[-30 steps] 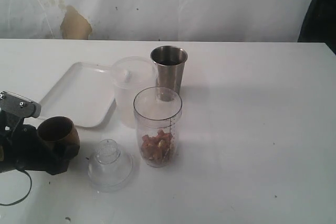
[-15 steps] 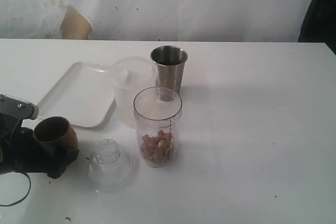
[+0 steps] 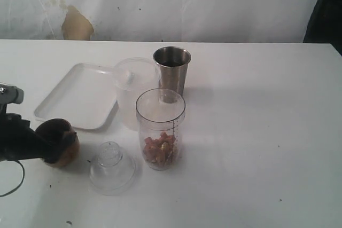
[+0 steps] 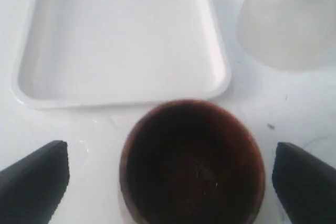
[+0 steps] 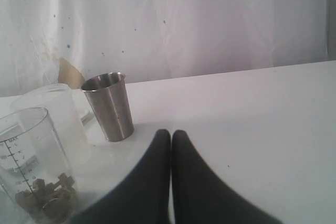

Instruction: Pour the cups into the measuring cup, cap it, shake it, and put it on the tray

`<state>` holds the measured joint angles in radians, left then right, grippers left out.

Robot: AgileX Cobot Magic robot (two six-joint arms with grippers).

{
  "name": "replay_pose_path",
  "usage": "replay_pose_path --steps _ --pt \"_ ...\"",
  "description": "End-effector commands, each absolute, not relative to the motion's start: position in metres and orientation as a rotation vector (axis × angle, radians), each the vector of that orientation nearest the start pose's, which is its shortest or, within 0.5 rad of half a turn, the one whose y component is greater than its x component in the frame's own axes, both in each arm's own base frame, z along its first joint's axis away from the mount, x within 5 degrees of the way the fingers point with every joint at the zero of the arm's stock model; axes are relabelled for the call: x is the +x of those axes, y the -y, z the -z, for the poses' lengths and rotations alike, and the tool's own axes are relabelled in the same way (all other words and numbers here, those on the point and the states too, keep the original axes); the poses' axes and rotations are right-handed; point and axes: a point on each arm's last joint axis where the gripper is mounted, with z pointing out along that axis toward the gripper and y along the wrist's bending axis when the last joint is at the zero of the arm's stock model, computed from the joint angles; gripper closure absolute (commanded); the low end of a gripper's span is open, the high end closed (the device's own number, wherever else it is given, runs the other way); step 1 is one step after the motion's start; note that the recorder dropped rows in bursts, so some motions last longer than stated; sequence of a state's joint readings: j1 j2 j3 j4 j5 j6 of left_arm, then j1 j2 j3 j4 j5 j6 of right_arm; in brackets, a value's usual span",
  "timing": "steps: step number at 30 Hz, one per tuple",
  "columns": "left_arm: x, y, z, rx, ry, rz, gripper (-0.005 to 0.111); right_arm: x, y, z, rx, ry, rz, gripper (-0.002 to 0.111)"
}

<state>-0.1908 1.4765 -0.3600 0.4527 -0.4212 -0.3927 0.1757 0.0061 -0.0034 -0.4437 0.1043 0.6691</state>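
Left jaws spread, clear of brown cup (image 3: pixel 66 150), lower left; arm cropped by frame edge. Right jaws pressed together, empty.

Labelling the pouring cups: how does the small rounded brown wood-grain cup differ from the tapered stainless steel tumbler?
The small rounded brown wood-grain cup is squat and matte; the tapered shiny stainless steel tumbler is taller and reflective. The brown cup sits inside the open left claw; the tumbler stands free, farther back. Both rest on the white table.
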Motion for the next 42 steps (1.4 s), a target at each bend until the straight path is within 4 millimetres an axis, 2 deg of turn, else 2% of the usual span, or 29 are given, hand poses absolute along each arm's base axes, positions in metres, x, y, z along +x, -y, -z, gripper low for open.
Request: replay_pose_path --steps 1,5,7,10,13,14,21,28,32,37,42 --pt "0.219 0.058 -0.181 0.250 -2.077 0.329 0.005 0.056 -0.006 -0.204 0.075 -1.588 -0.280 0.108" --pt "0.209 0.056 -0.211 0.194 -1.955 0.358 0.005 0.056 -0.006 -0.204 0.075 -1.588 -0.280 0.108" --pt "0.204 0.052 -0.221 0.136 -1.929 0.356 0.012 0.056 -0.006 -0.204 0.075 -1.588 -0.280 0.108" --pt "0.197 0.042 -0.233 0.020 -1.962 0.316 0.042 0.056 -0.006 -0.204 0.075 -1.588 -0.280 0.108" --pt "0.192 0.031 -0.244 -0.035 -2.050 0.227 0.099 0.056 -0.006 -0.204 0.075 -1.588 -0.280 0.108" --pt "0.191 0.028 -0.249 -0.030 -2.068 0.187 0.105 0.056 -0.006 -0.204 0.075 -1.588 -0.280 0.108" --pt "0.172 0.015 -0.276 -0.048 -2.113 0.050 0.107 0.056 -0.006 -0.204 0.075 -1.588 -0.280 0.108" --pt "0.130 -0.002 -0.303 -0.120 -2.037 -0.042 0.107 0.056 -0.006 -0.204 0.075 -1.588 -0.280 0.108" --pt "0.101 -0.006 -0.313 -0.172 -1.961 -0.007 0.107 0.056 -0.006 -0.204 0.075 -1.588 -0.280 0.108" --pt "0.063 -0.005 -0.311 -0.186 -1.836 0.097 0.107 0.056 -0.006 -0.204 0.075 -1.588 -0.280 0.108" --pt "0.037 -0.001 -0.292 -0.157 -1.738 0.200 0.107 0.056 -0.006 -0.204 0.075 -1.588 -0.280 0.108"
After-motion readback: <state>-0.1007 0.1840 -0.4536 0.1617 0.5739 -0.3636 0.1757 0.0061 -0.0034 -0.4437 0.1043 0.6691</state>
